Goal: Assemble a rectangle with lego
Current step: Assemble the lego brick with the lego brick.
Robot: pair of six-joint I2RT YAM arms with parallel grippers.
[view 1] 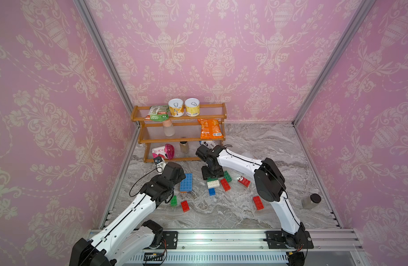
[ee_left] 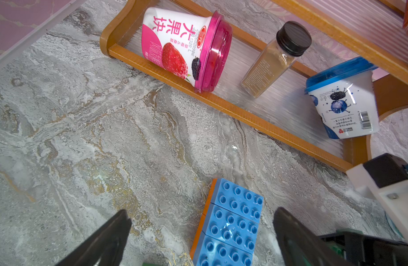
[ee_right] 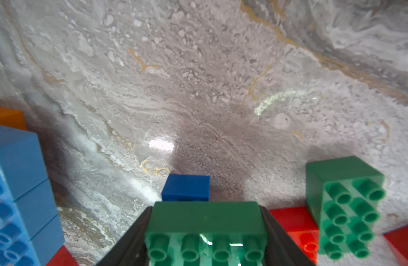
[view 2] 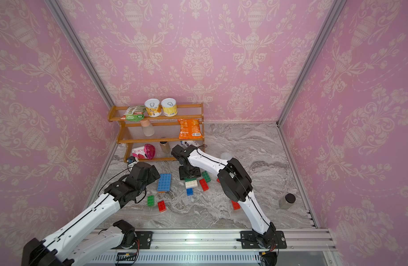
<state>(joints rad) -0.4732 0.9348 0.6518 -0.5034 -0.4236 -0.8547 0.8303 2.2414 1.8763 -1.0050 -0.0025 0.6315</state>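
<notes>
A flat slab of light-blue bricks on an orange layer (view 1: 186, 182) (ee_left: 230, 221) lies left of centre. My left gripper (ee_left: 201, 230) hangs open over its near end, fingers wide on either side without touching it. My right gripper (ee_right: 205, 214) is shut on a dark green brick (ee_right: 205, 222) (view 1: 212, 179), held just above a white brick (view 1: 213, 183). Around it lie a small blue brick (view 1: 212, 191) (ee_right: 185, 187), a red brick (view 1: 225, 184) and another green brick (view 1: 227, 176) (ee_right: 344, 202).
Loose bricks: red (view 1: 185, 205) and green (view 1: 173, 200) at the front left, red (view 1: 258, 202) and a stickered red (view 1: 243, 181) on the right. A wooden shelf (view 1: 182, 139) with cups and bottles stands behind. A black-capped jar (view 1: 311, 201) stands far right.
</notes>
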